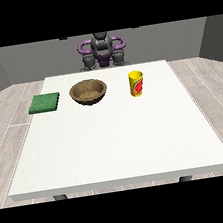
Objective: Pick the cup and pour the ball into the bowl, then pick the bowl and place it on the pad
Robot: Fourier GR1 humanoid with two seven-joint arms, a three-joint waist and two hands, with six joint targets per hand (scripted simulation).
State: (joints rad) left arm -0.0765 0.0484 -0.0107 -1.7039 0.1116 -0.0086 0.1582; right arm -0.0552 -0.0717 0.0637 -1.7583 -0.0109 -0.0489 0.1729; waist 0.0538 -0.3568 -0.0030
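Note:
A yellow cup (136, 83) with a red mark stands upright on the white table (118, 143), at the back right. The ball is hidden from this view. A brown wooden bowl (88, 91) sits left of the cup, with a gap between them. Further left a flat green pad (44, 103) lies near the table's left edge. The robot (102, 46) stands behind the far edge with both arms drawn in. The hand at the view's left (88, 63) and the hand at the view's right (120, 58) show as small grey shapes at that edge, well behind the bowl and cup.
Pad, bowl and cup form a row across the table's back part. The white surface stretches from that row to the near edge. Grey wood floor surrounds the table.

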